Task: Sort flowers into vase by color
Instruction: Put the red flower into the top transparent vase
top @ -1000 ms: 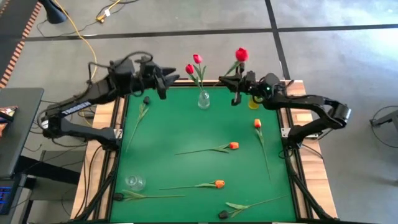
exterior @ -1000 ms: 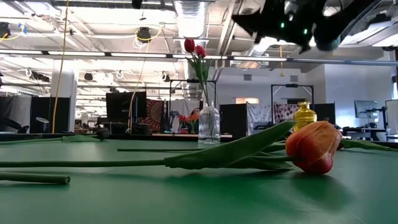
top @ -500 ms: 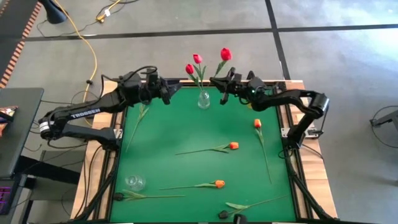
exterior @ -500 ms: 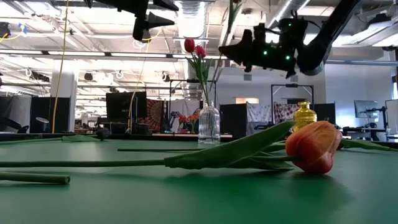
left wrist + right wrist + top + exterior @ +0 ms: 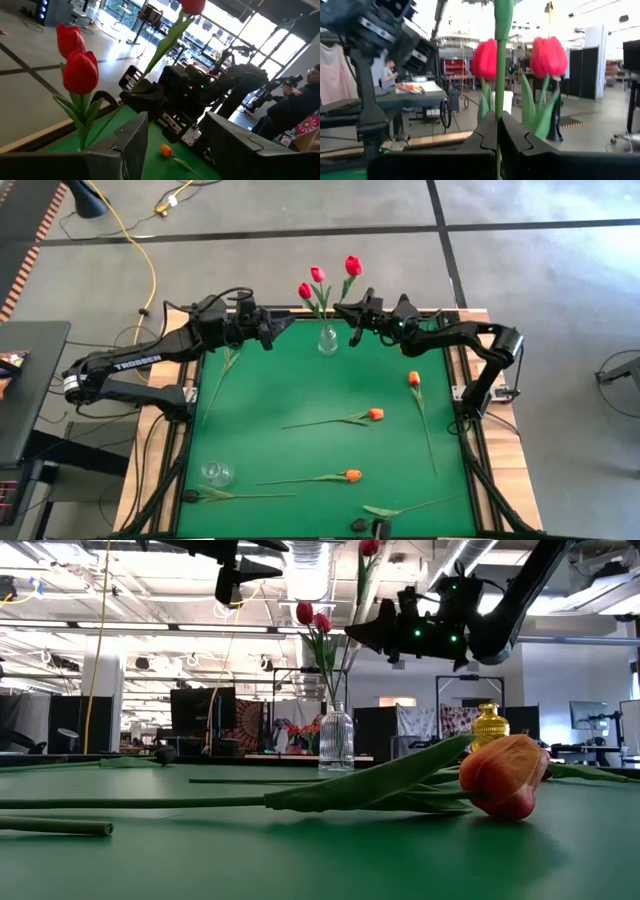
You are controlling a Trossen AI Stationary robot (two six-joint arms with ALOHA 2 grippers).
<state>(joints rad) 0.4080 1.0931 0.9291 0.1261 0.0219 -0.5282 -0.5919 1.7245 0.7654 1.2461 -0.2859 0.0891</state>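
red tulip [image 5: 353,265] pinched by the right gripper [image 5: 347,311] beside the vase [image 5: 327,340]; left gripper [image 5: 283,323] spread, facing it

Premises: an open-plan robotics lab or workshop — exposed ceiling ducts [image 5: 305,565] and strip lighting overhead, bare concrete floor [image 5: 300,205]. Dark partition screens [image 5: 200,710] and monitors stand beyond the green-topped table [image 5: 300,380]. A yellow cable [image 5: 135,240] trails across the floor.
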